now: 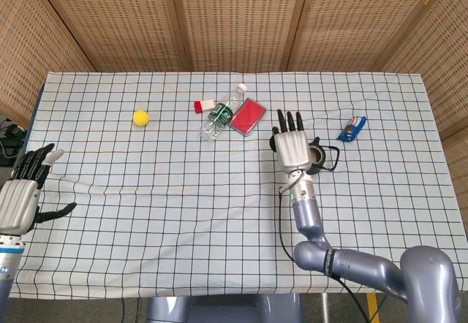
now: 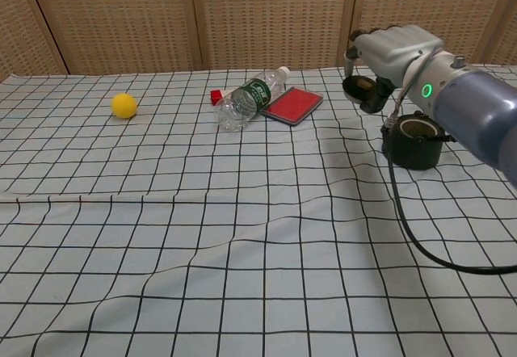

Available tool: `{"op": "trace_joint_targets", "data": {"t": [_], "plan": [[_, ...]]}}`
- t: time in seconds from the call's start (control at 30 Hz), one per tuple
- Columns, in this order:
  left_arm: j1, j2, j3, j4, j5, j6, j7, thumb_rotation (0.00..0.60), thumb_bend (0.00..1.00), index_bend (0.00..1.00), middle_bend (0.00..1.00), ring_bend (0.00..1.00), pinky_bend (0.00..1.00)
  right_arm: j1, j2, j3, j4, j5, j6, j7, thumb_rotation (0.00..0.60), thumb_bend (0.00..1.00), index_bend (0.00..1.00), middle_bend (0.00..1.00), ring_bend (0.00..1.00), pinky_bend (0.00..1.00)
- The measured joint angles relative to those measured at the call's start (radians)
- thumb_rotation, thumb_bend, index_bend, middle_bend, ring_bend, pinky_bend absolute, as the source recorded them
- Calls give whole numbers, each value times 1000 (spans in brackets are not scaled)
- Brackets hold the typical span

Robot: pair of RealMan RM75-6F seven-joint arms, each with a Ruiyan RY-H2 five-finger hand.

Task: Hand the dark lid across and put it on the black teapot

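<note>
The right hand point(image 1: 292, 145) is raised above the checked tablecloth point(image 1: 146, 191) with the dark lid point(image 2: 360, 87) gripped beneath its palm, fingers bent down around it and close together, just at 9 o'clock of the black teapot point(image 2: 414, 140), which stands open-topped toward the cloth's right side. At 10 to 11 o'clock of the hand lie a red case point(image 1: 247, 115), a plastic water bottle point(image 1: 221, 112) on its side and a small red-and-white object point(image 1: 203, 106), with a yellow ball point(image 1: 140, 118) farther toward 9 o'clock and a blue object point(image 1: 352, 128) at 2 o'clock of the teapot. The left hand point(image 1: 20, 195) sits off the cloth's left edge, fingers spread and holding nothing, and broad bare cloth lies between it and the right arm across the near half.
</note>
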Motion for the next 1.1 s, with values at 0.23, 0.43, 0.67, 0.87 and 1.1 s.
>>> {"op": "trace_joint_targets", "data": {"t": [0.23,0.43,0.67,0.87,1.1], "plan": [[-1,-10,-3,1,-6,-6,24,600,74,90,0,0,0,-43,45,-19,-4,35,-8,26,600,515,396,62,0,0],[-1,-19,0,0,-2,-9,46,600,75,90,0,0,0,-59,50,-31,33,59,-26,45,600,514,396,59,0,0],[0,-17,-3,2,-6,-14,50,600,74,90,0,0,0,-67,46,-39,78,76,-45,62,600,509,396,55,0,0],[0,-17,-5,4,-7,-16,48,600,73,90,0,0,0,-70,45,-43,80,81,-53,68,600,508,396,51,0,0],[2,-12,-5,2,-3,-17,38,600,72,90,0,0,0,-64,33,-48,88,85,-55,59,600,499,396,43,0,0]]}}
